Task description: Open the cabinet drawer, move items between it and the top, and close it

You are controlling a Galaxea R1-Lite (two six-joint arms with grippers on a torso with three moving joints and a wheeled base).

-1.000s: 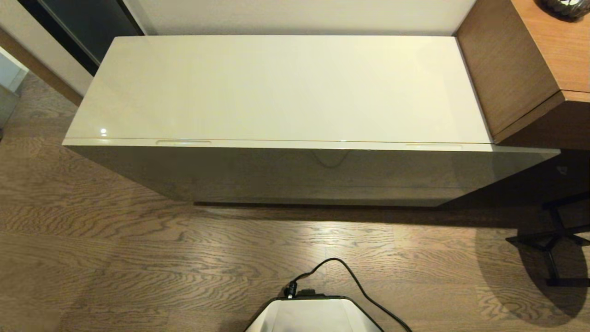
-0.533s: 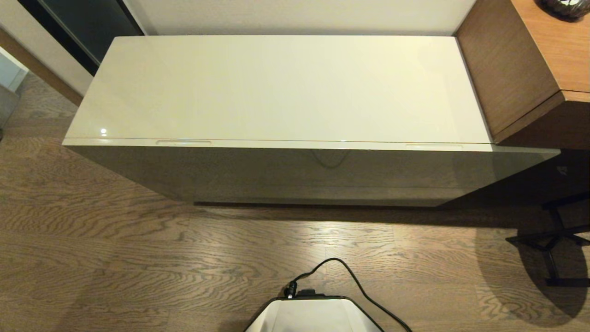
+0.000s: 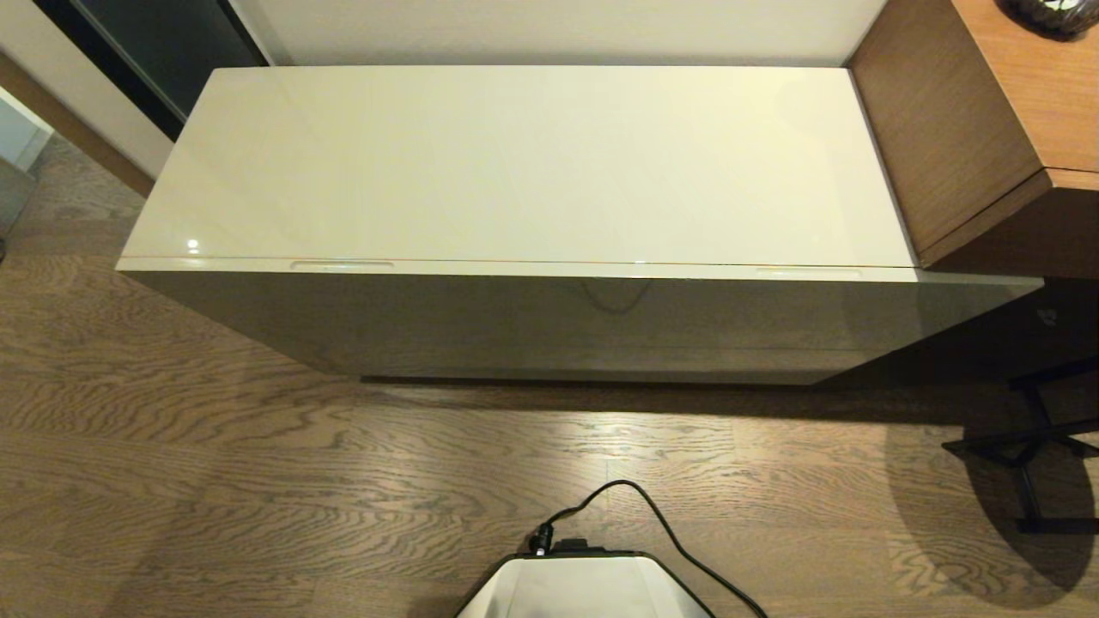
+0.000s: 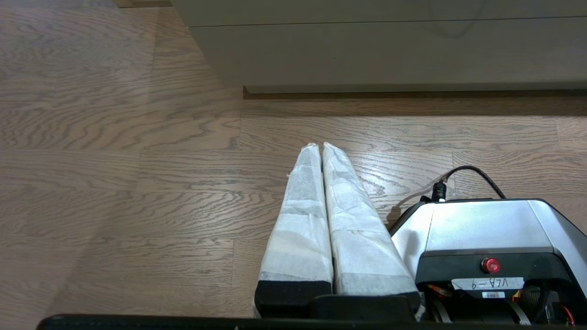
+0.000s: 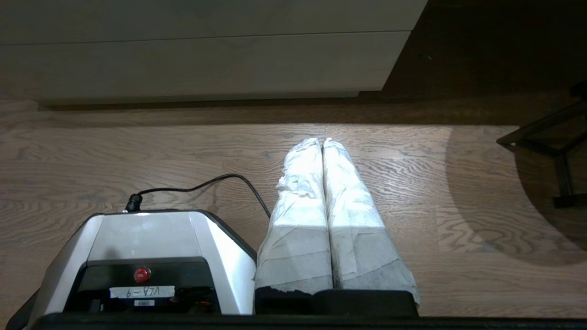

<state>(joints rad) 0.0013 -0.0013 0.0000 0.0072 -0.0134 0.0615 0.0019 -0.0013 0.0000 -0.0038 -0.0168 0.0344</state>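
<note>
From my station, the cabinet drawer [image 3: 567,283] sits fully pushed in, its glossy beige-grey front facing me with two narrow oval recesses along its upper rim, one toward the left and one toward the right. Directly above and beyond it lies the top [image 3: 524,163], a bare glossy cream-white slab reaching back to the far wall. A brown wooden desk [image 3: 987,112] abuts the cabinet on the right, and grained wood floor [image 3: 258,481] fills the near area. The robot base [image 3: 584,588], with a black cable [image 3: 652,515] plugged in, sits at the near edge. The head view shows neither arm. The wrist views supply these: the left gripper [image 4: 319,145] and the right gripper [image 5: 322,140] each hang low over the floor beside the base, padded fingers pressed together on nothing, pointing toward the cabinet's lower front. The head view and the right wrist view both show a black metal frame [image 5: 555,146] on the floor at the right.
</note>
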